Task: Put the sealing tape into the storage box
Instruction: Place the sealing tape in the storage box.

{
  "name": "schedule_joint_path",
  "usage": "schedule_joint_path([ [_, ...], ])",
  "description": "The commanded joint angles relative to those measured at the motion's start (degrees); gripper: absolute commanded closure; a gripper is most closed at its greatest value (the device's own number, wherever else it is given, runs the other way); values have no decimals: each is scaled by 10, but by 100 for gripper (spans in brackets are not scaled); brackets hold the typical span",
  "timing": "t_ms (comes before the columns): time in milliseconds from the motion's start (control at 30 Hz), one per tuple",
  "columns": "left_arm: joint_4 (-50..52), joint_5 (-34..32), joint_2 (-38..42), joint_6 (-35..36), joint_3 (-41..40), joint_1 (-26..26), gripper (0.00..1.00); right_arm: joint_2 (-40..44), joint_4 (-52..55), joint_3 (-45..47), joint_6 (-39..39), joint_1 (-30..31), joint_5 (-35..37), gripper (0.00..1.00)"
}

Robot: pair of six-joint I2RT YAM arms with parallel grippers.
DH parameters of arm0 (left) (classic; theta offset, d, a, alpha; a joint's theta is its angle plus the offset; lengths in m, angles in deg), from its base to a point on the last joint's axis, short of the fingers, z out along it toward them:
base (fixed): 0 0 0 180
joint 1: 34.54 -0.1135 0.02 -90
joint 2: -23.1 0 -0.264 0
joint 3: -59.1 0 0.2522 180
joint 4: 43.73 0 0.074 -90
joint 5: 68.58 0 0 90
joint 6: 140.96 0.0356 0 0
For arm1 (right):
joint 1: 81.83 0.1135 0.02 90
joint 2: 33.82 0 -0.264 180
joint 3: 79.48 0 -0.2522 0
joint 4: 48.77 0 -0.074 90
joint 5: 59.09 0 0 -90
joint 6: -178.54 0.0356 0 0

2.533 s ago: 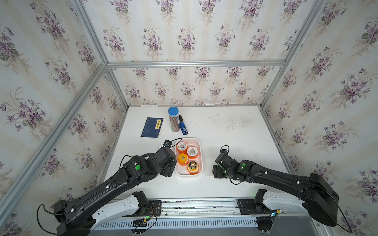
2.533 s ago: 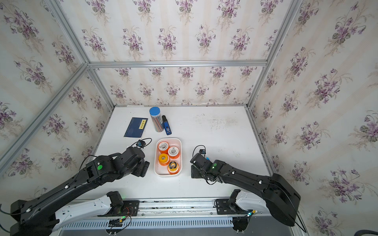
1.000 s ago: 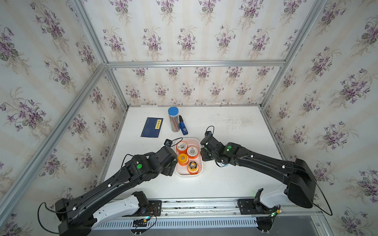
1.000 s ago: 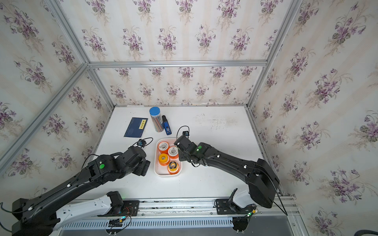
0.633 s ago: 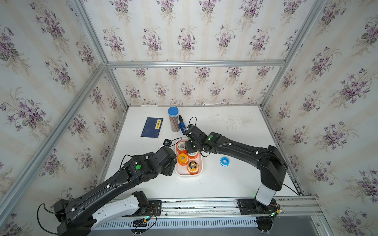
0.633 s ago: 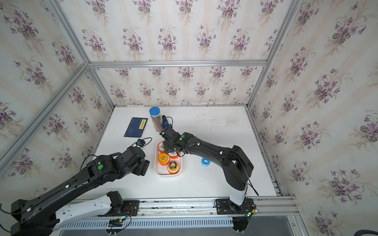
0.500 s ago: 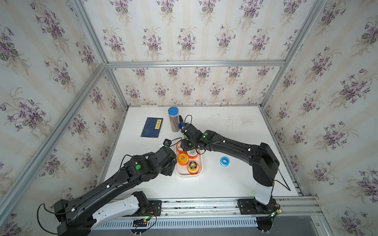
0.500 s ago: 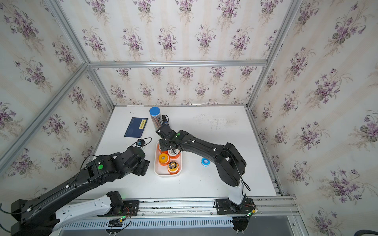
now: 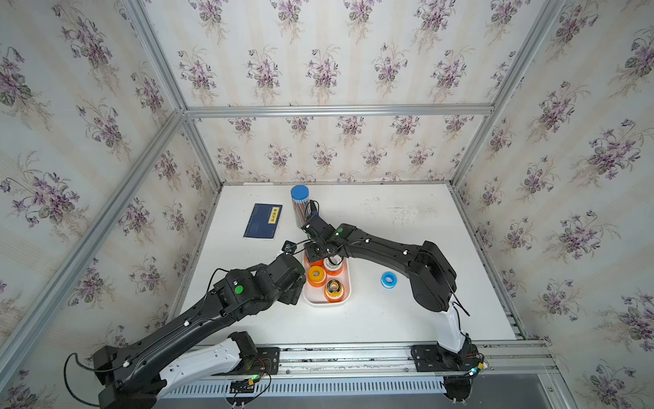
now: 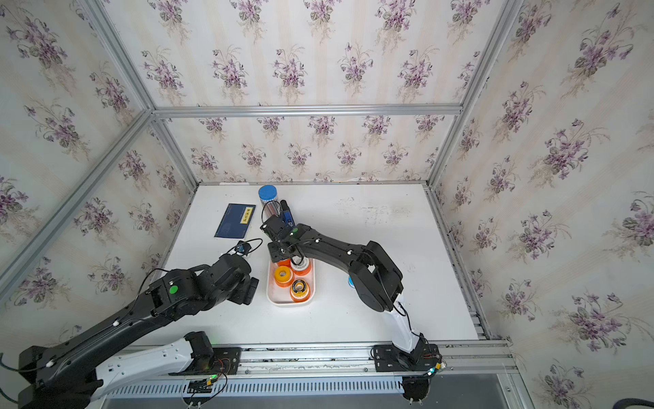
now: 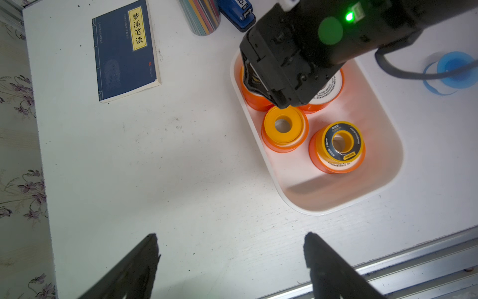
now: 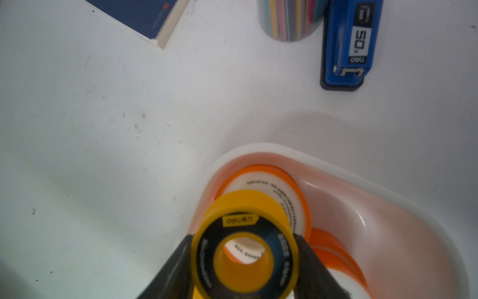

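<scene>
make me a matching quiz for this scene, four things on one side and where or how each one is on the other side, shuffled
Things:
1. right tool
2. left tool
3. blue tape roll
4. stapler

States:
A. beside the striped tube
B. open, holding nothing
C. on the table, to the robot's right of the storage box
D. shut on the yellow tape roll, over the storage box's far end

Pairs: 1-D, 2-B, 3-C, 4-A

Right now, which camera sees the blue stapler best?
The right wrist view: the stapler is big and sharp, with a readable label. The left wrist view catches only its end at the picture's edge. In a top view it is tiny, beside the blue-lidded tube.
</scene>
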Motion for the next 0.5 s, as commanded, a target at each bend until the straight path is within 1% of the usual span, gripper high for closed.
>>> schedule_joint_path([
  [0, -2, -7, 1, -3, -1, 0, 12, -7, 13, -8, -9, 0, 23, 49],
  [267, -2, -5, 1, -1, -2, 0, 12, -27, 19, -19, -16, 1, 31, 47],
  [467, -1, -7, -2, -2, -2, 0, 12, -36, 21, -35, -19, 1, 29, 42],
])
